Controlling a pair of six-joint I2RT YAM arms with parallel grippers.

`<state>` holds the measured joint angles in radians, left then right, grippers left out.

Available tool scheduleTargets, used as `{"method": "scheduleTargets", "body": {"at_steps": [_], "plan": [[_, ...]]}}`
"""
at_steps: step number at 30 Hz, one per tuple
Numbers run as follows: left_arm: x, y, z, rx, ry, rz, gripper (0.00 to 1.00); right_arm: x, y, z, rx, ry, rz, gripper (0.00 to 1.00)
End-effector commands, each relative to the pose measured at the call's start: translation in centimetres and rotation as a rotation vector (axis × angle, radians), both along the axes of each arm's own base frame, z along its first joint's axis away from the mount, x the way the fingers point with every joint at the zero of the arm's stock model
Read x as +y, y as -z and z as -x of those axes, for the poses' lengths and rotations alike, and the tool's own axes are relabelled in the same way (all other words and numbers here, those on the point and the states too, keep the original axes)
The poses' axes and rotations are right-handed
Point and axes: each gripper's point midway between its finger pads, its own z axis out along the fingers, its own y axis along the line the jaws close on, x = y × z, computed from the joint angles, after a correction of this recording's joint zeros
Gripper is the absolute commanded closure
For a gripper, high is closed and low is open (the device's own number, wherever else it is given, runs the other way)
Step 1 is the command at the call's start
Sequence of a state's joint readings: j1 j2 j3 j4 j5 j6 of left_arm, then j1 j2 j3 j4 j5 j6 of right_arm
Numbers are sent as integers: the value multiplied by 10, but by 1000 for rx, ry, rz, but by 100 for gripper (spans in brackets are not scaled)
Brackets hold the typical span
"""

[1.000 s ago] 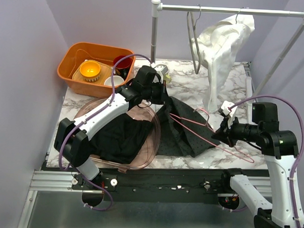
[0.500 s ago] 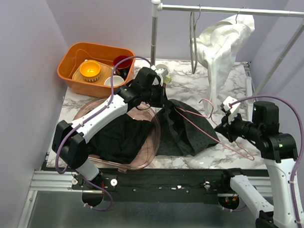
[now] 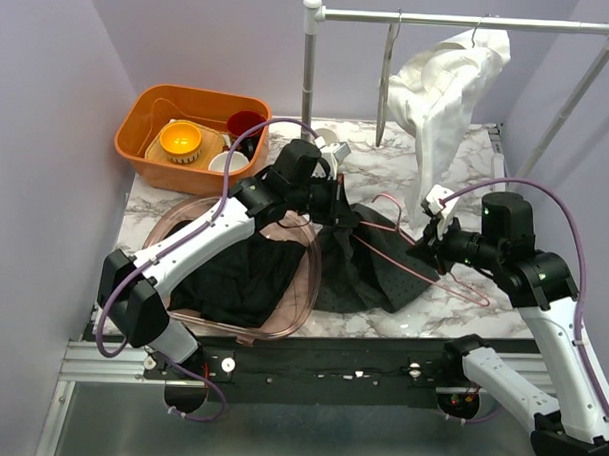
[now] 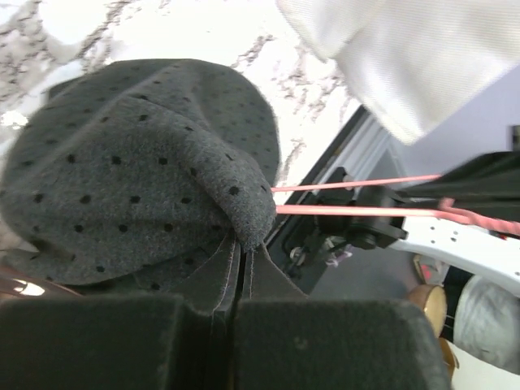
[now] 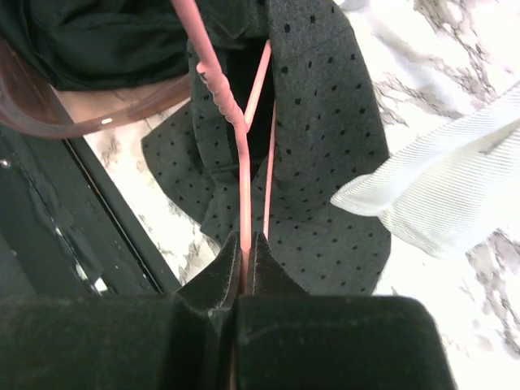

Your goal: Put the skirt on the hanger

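Observation:
The skirt (image 3: 373, 265), dark grey with black dots, lies bunched on the marble table, and its upper edge is lifted. My left gripper (image 3: 337, 203) is shut on that edge; in the left wrist view the cloth (image 4: 138, 162) hangs from the closed left gripper (image 4: 242, 253). The pink wire hanger (image 3: 399, 234) runs across and into the skirt. Its right shoulder is pinched in my right gripper (image 3: 425, 251). Seen from the right wrist, that right gripper (image 5: 248, 244) is shut on the hanger (image 5: 233, 114), whose two wires pass into an opening of the skirt (image 5: 325, 162).
An orange tub (image 3: 148, 113) with bowls and cups stands at the back left. A clear basin (image 3: 307, 288) holding black clothes sits front left. A clothes rail (image 3: 442, 20) at the back carries a white garment (image 3: 444, 103) and a grey hanger (image 3: 387, 81).
My right gripper has carried the hanger left, further into the skirt. The left gripper has shifted right, still holding the skirt's edge raised.

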<state>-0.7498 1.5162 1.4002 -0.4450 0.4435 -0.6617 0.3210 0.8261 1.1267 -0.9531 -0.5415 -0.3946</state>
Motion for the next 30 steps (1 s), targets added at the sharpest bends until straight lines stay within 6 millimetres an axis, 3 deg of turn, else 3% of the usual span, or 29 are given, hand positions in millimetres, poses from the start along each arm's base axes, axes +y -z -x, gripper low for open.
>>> {"method": "scheduleTargets", "body": {"at_steps": [1, 5, 8, 14, 16, 17, 19, 20, 23, 30], "plan": [[-11, -72, 41, -52, 97, 210, 100, 19, -13, -12, -68, -38, -105, 99], [-15, -83, 63, -47, 126, 263, 100, 27, 11, -8, -21, -116, -102, 99], [-18, -91, 73, -53, 139, 295, 100, 35, 8, 6, -32, -211, -131, 99], [-24, -80, 87, -31, 229, 290, 100, 35, -8, 18, -123, -255, -159, 99], [-24, -74, 91, -28, 248, 275, 88, 37, -14, 22, -154, -273, -176, 100], [-23, -69, 92, -36, 257, 262, 74, 37, -15, 23, -162, -280, -182, 99], [-17, -62, 96, -46, 270, 235, 60, 39, -16, 23, -168, -286, -195, 100], [-14, -58, 97, -49, 275, 222, 48, 40, -15, 21, -166, -285, -196, 99], [-5, -56, 100, -116, 303, 186, 30, 42, -8, 15, -142, -277, -205, 99], [34, -54, 95, -344, 308, 10, 21, 41, -3, 1, -140, -233, -211, 100]]}}
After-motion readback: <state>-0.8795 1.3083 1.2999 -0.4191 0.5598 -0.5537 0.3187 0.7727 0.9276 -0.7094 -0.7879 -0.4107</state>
